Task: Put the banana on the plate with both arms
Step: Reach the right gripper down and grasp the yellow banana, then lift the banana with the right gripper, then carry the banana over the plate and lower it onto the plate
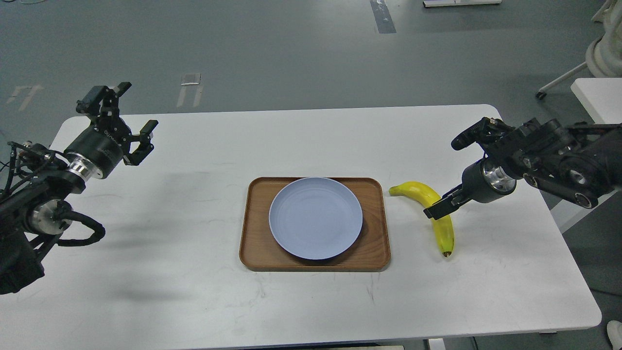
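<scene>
The yellow banana [417, 190] lies on the white table just right of the tray, stem end toward the tray, dark tip toward me. The pale blue plate [316, 218] sits empty on the brown wooden tray [253, 253]. My right gripper [440, 208] is low over the banana's middle. A dark finger crosses the fruit, and the jaws are open, not yet closed on it. My left gripper [133, 109] hovers open and empty above the table's far left, well away from the plate.
The white table [194, 301] carries only the tray, plate and banana. Its right edge is close beside my right arm [544, 155]. Another white table corner [595, 95] stands at the far right, with grey floor beyond.
</scene>
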`<state>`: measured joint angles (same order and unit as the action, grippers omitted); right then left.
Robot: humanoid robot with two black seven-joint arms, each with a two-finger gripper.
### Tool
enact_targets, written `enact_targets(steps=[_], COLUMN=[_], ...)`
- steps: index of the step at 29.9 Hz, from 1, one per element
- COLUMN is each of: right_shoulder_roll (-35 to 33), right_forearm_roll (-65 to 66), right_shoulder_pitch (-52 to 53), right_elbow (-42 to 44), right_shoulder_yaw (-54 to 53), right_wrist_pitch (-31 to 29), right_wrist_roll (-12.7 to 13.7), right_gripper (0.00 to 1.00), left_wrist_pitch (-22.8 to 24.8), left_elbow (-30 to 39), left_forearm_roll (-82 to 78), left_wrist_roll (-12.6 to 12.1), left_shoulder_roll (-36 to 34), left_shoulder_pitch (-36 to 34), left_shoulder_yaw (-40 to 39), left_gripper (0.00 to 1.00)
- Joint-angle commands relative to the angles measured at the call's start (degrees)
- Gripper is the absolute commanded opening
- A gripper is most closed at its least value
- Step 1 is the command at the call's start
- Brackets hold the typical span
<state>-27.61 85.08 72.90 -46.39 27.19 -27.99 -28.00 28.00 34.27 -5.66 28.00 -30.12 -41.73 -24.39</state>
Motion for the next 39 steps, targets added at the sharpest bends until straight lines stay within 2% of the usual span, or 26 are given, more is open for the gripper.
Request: enact_targets(steps=[1,9,10,11,15,17,18,22,33,39], right_shoulder_roll=[0.4,2.3,2.6,2.8,3.1,3.1,2.8,2.0,-1.0,2.8], right_forearm_roll=[0.0,-0.1,-0.1,-0.1,-0.1,-0.1,-0.2,-0.3,-1.1,-5.6], right_shoulder_pitch=[-0.7,-3.7,-4.0,-4.0,-3.9,-3.8,-3.7,-2.9,7.3,10.4], right_elbow=[0.9,2.7,2.8,2.9,2.9,2.8,2.7,2.6,-0.7,-3.9], right_shoulder_yaw=[0.1,0.1,0.1,0.1,0.2,0.4,0.4,0.4,0.3,0.2], right_wrist_pitch=[0.0,0.0,0.0,0.0,0.0,0.0,0.0,0.0,0.0,0.0], right_wrist_roll=[0.0,0.0,0.0,0.0,0.0,0.0,0.0,0.0,0.0,0.0], right_gripper=[1.00,0.92,0.86,0.70,0.26,0.18,0.08,0.05,0.06,0.06], left_wrist_pitch=[0.0,0.0,0.0,0.0,0.0,0.0,0.0,0.0,0.0,0.0], left_elbow=[0.0,0.0,0.0,0.1,0.0,0.1,0.1,0.1,0.8,1.9], left_forearm_roll=[0.0,0.0,0.0,0.0,0.0,0.0,0.0,0.0,0.0,0.0], left_wrist_roll=[0.0,0.0,0.0,0.0,0.0,0.0,0.0,0.0,0.0,0.0], left_shoulder_roll=[0.1,0.3,0.2,0.2,0.1,0.1,0.1,0.1,-0.2,-1.1], left_shoulder_pitch=[0.1,0.2,0.2,0.2,0.2,0.2,0.2,0.2,0.1,0.0], left_shoulder_yaw=[0.0,0.3,0.3,0.3,0.3,0.3,0.3,0.3,0.3,0.3], left_gripper=[0.98,0.98,0.98,0.98,0.98,0.98,0.98,0.98,0.98,0.98])
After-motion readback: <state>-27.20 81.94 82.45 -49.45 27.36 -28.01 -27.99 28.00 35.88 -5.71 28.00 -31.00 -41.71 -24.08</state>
